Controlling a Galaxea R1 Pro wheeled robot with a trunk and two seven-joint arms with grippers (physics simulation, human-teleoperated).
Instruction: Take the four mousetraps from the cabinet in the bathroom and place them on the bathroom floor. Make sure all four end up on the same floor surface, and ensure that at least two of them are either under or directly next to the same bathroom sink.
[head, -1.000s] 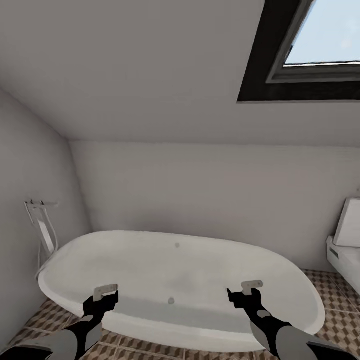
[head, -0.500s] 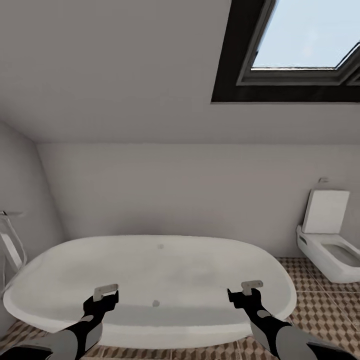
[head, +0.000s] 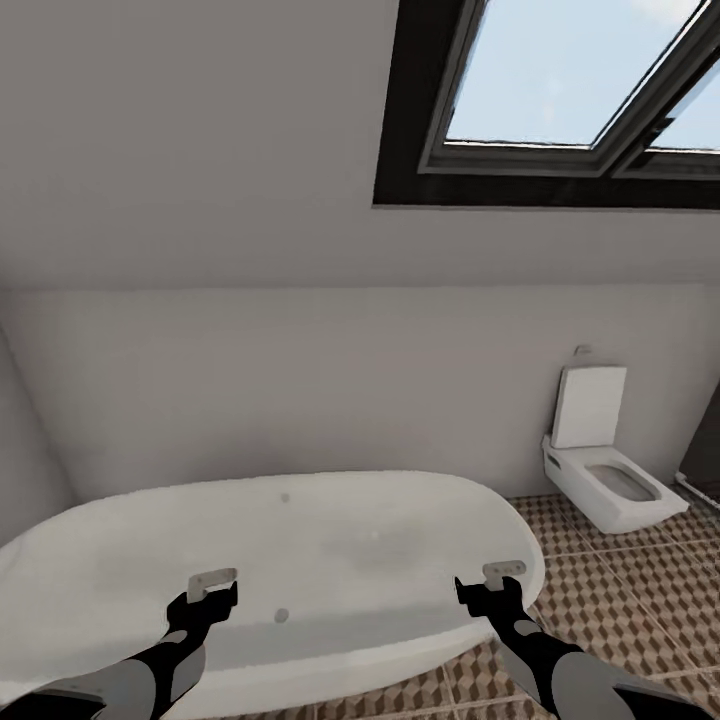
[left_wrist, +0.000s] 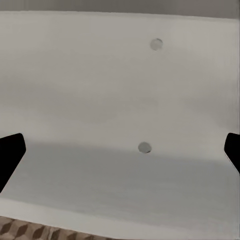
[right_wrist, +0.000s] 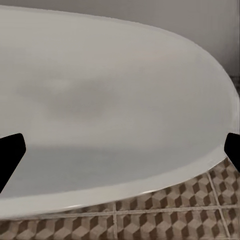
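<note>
The bathtub (head: 300, 560) is cut off at the head view's left edge, and both arms cover parts of its near rim. The skylight (head: 560, 90) above it runs off the top and right edges. Right of the toilet (head: 600, 470), a dark panel (head: 703, 450) is mostly cropped; its identity cannot be determined.

Head camera's view farther right, toward toilet (head: 598, 462).
</note>
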